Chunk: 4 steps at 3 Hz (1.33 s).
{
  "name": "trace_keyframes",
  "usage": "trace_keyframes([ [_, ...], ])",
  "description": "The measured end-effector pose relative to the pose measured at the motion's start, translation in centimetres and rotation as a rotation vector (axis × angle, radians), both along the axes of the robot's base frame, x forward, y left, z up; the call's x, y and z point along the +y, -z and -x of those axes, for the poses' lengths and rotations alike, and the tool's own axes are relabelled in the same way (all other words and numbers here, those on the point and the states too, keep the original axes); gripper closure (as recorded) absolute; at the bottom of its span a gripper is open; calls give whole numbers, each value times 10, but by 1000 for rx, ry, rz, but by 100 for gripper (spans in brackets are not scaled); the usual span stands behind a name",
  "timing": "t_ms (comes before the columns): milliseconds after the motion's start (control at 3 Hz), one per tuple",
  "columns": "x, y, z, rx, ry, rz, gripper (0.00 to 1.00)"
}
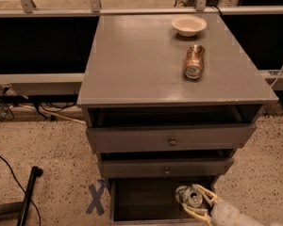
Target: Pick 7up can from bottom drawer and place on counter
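Note:
The 7up can [195, 197], silver-white with its pull-tab top towards the camera, sits between the pale fingers of my gripper [187, 199] at the right side of the open bottom drawer [132, 202]. The gripper reaches in from the lower right and is shut on the can. The drawer's dark interior shows nothing else. The grey counter [141, 60] lies above, at the top of the cabinet.
A copper-orange can [194, 61] lies on its side on the counter's right part, with a white bowl [188, 25] behind it. Two knobbed drawers [170, 139] stand slightly open above the bottom one. A blue tape X [96, 197] and a black pole [29, 192] lie on the floor to the left.

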<state>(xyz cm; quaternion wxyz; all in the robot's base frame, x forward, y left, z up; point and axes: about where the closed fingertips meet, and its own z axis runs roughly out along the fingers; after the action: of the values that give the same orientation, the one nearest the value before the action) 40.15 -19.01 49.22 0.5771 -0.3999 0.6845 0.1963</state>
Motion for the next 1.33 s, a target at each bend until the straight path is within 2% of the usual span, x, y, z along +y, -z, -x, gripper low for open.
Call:
trace_keyframes([
  [333, 0, 0, 0, 0, 0, 0, 100],
  [667, 21, -24, 17, 41, -195, 101, 100],
  [1000, 49, -46, 68, 138, -484, 228, 100],
  [1333, 58, -83, 93, 125, -679, 286, 100],
])
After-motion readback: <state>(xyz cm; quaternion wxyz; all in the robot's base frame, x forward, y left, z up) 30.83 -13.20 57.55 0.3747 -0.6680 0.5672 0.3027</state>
